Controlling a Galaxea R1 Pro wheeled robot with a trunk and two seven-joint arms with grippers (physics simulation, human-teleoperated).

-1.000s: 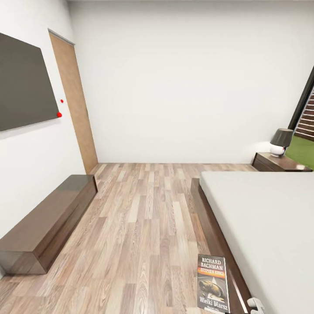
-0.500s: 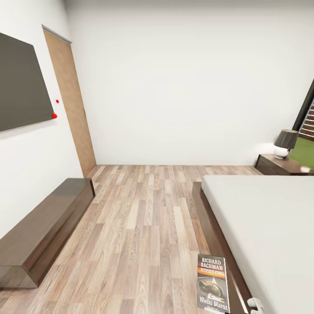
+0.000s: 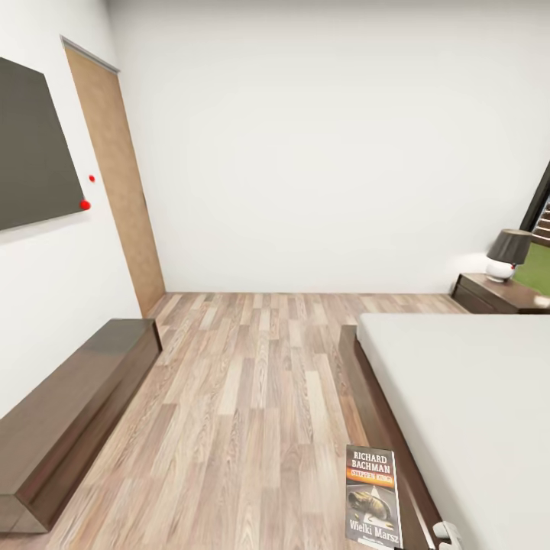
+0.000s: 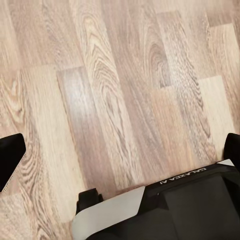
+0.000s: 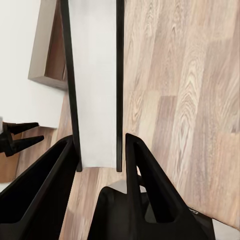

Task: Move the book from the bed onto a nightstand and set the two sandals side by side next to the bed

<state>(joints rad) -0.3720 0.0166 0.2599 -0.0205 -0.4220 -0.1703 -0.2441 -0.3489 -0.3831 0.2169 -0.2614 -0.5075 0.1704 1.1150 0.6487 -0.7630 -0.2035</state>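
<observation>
At the bed's foot corner: the book [image 3: 373,496] stands upright in the right gripper [image 5: 100,155], above the wood floor beside the bed [image 3: 466,397].
Right jaws: clamped narrow on the book's page edge.
Left gripper [image 4: 120,150]: fingertips sit far apart over bare floor, holding nothing.
Step in hand: carrying the book toward a nightstand, by my reading.
Nightstand [image 3: 496,294]: far side of the bed by the window; a lamp [image 3: 508,256] stands on it.
Next move: drive along the bed, then lay the book flat on top, clear of the lamp.
Containers: none open; the nightstand drawer looks closed.
</observation>
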